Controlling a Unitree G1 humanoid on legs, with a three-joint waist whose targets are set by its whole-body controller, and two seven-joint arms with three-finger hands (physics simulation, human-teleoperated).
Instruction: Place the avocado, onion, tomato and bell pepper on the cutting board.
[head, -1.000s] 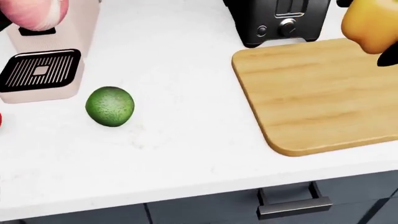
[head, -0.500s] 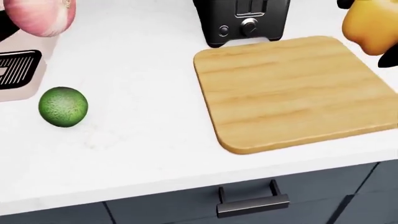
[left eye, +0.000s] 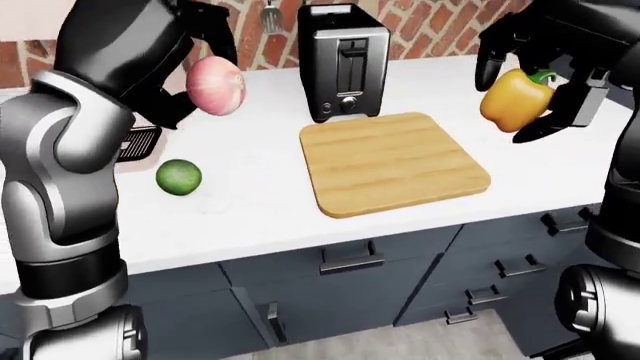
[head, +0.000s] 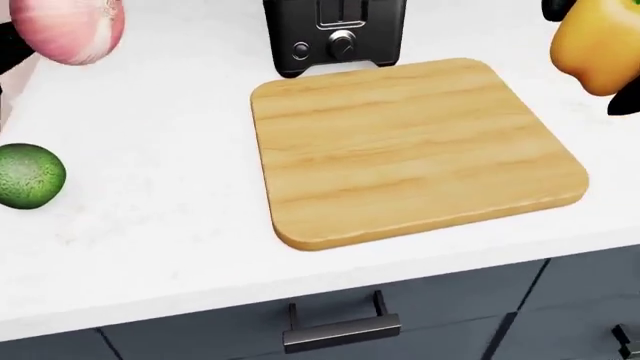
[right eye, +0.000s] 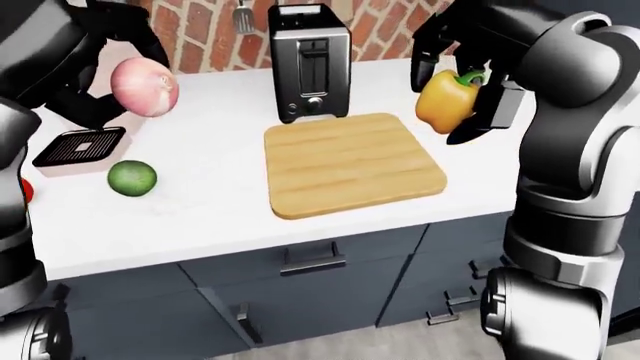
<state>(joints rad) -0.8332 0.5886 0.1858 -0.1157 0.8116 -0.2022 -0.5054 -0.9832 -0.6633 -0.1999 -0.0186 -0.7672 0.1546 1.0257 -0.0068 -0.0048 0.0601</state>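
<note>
The board (head: 410, 146) lies bare on the white counter (head: 150, 225), its near edge close to the counter's lip and its top edge just short of the toaster (head: 335, 30). To the board's left the counter is open as far as the avocado (left eye: 179, 177), which sits well apart from it. Right of the board a wide stretch of counter shows.

The left hand (left eye: 190, 67) grips the onion (left eye: 216, 85) in the air, up and left of the board, above the counter between avocado and toaster. The right hand (right eye: 460, 82) has its fingers closed round the yellow pepper (right eye: 445, 100), held in the air off the board's upper right corner, not touching it.

The head view cuts off both hands, showing only part of the onion at its top left, the pepper at its top right, and a drawer handle (head: 340, 326) below the board. Both eye views show a grilled tray (right eye: 82, 146) left of the avocado, and the right-eye view alone shows a red sliver (right eye: 26, 191) at the picture's left edge, too little to name.
</note>
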